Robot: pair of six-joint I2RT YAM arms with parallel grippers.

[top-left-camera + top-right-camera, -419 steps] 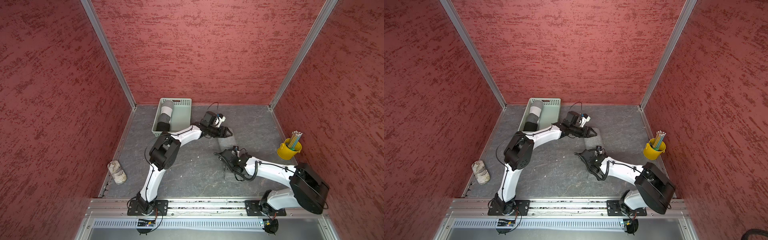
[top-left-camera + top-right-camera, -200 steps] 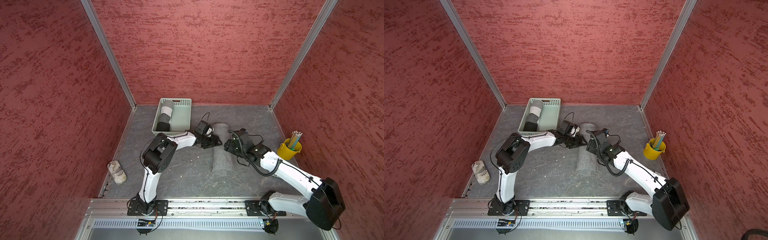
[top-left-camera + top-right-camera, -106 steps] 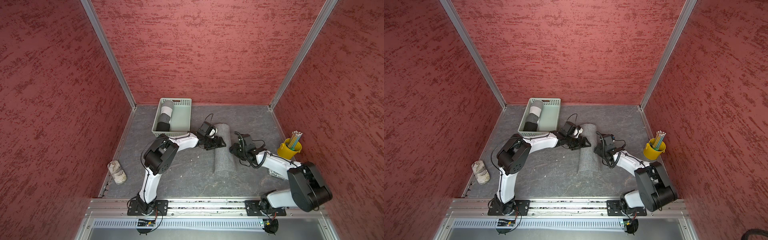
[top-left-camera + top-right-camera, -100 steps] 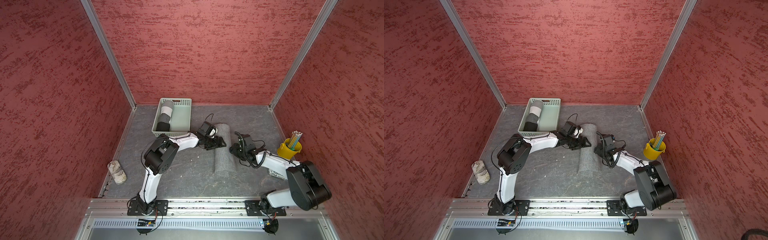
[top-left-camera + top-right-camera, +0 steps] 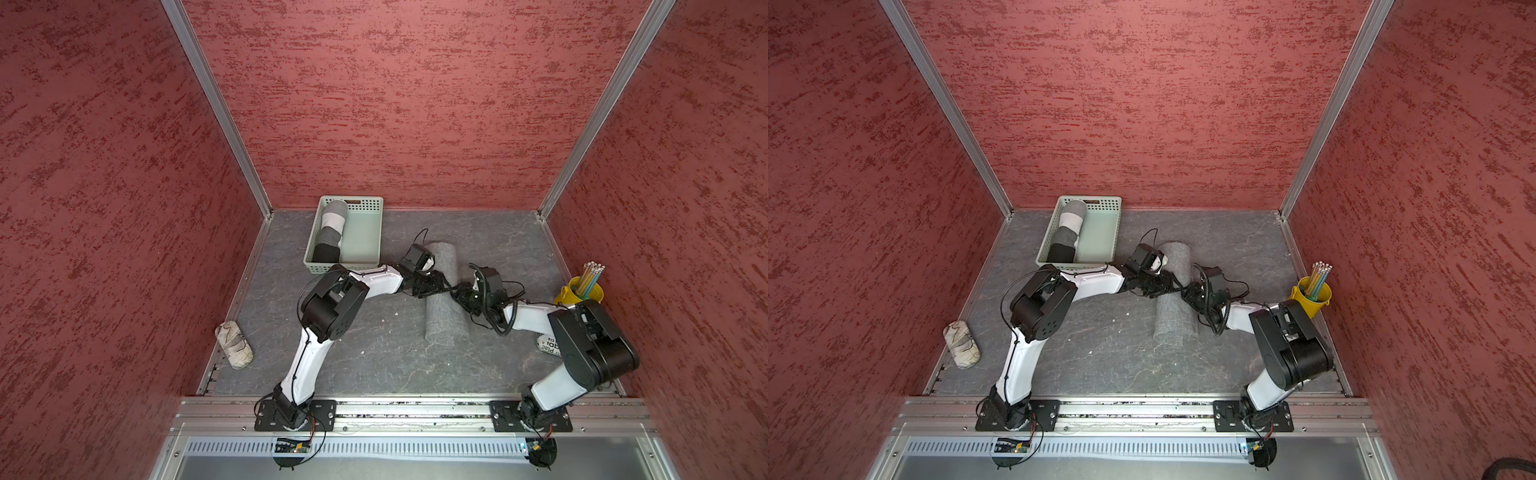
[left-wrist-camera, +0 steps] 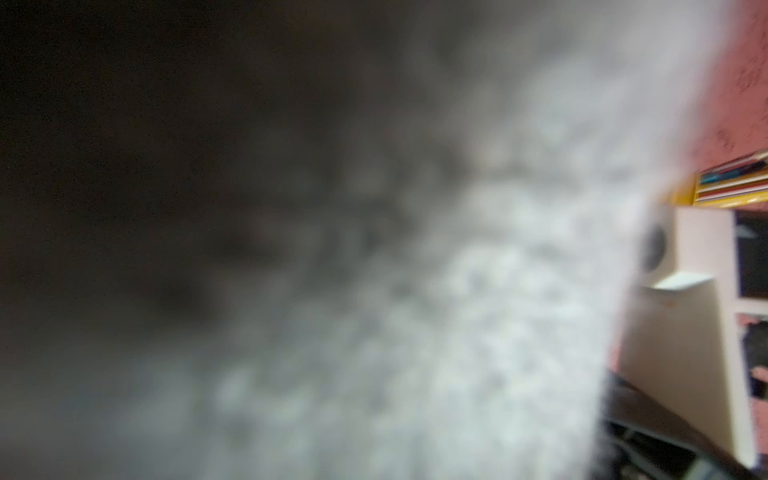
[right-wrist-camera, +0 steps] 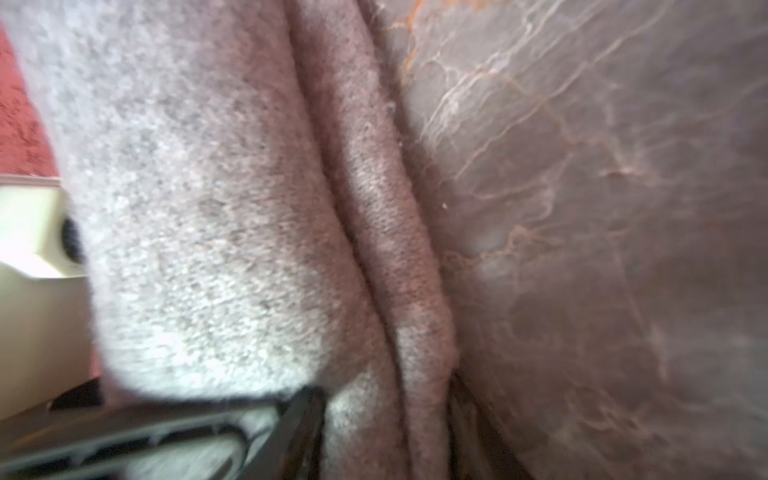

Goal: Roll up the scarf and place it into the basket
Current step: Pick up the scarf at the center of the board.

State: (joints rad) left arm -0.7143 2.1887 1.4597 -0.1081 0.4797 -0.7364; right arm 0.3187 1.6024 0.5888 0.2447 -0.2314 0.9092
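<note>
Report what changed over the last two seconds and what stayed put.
The left gripper and right gripper swung in to flank the rolled grey felt scarf mid-length from opposite sides; whether either grips is unclear. The pale mint-green perforated plastic basket, yellow pencil bucket and patterned pouch stayed put.

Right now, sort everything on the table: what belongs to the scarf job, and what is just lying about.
Job: grey scarf roll, green basket.

Lying about: yellow bucket of pencils, patterned pouch, striped roll already in the basket, white lettered item.
</note>
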